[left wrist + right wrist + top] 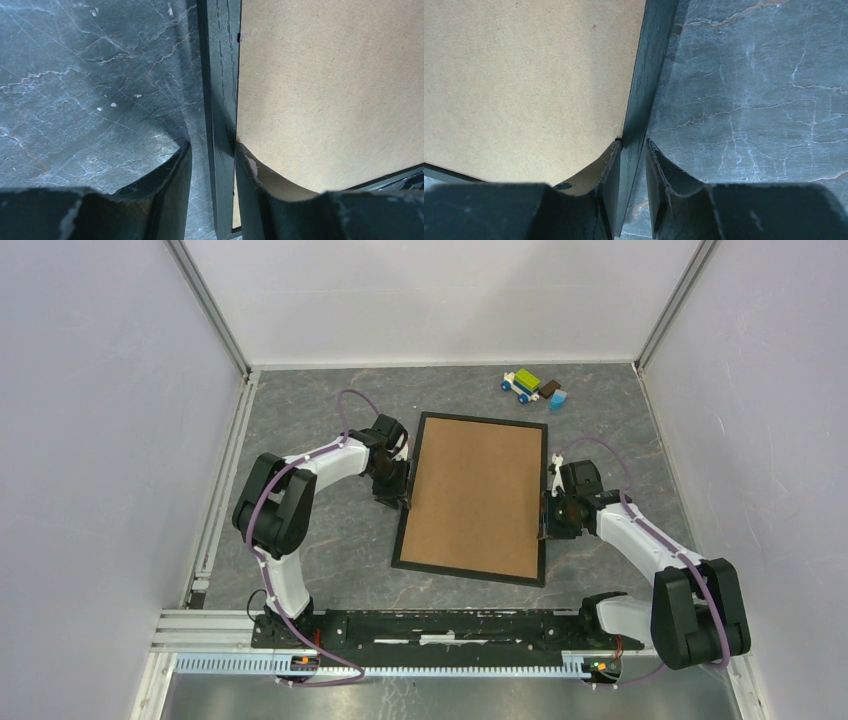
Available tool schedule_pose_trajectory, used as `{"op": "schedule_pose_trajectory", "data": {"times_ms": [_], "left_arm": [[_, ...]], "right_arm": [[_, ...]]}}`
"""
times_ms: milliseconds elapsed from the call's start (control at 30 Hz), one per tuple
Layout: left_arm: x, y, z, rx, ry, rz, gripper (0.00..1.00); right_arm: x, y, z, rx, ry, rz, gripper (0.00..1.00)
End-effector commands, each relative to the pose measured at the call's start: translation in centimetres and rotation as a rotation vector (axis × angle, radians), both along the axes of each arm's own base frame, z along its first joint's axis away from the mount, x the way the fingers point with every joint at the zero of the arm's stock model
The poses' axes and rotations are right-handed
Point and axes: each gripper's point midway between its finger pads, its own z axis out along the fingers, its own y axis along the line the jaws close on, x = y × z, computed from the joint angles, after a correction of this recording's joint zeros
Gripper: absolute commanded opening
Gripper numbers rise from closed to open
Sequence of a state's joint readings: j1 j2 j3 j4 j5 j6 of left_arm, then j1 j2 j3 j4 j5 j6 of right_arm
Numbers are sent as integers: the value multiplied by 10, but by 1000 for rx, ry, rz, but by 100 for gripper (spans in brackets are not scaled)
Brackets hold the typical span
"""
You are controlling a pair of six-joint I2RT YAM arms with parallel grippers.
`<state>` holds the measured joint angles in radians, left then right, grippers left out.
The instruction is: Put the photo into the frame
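Between the left pincer and the right pincer the frame is lying flat, backing board up, no photo showing, the left one straddling its rail with slack, the right one sitting tighter, bite impossible to tell, and the frame is looking light, stiff, probably slick, so mid-rail holds are seeming sensible.

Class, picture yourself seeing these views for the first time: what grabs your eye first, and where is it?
The black frame lies in the middle of the table, filled by a brown backing board. The left gripper and right gripper straddle its two long rails. A small toy block car sits at the far right.
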<state>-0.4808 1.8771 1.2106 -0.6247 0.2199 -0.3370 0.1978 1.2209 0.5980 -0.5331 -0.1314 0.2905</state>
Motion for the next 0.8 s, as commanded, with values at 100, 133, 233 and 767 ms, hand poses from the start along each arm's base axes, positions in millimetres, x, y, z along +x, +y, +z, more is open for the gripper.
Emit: {"op": "schedule_pose_trajectory", "data": {"times_ms": [100, 133, 233, 767], "left_arm": [[-33, 13, -33, 89, 111, -70, 43], [-33, 13, -33, 89, 111, -71, 43], [-33, 14, -33, 92, 110, -71, 43], [-35, 17, -36, 118, 116, -83, 42]], "right_arm": [[-3, -2, -8, -7, 2, 6, 30], [-5, -1, -11, -5, 10, 6, 30], [-8, -4, -17, -15, 22, -12, 29], [-15, 3, -38, -159, 62, 36, 37]]}}
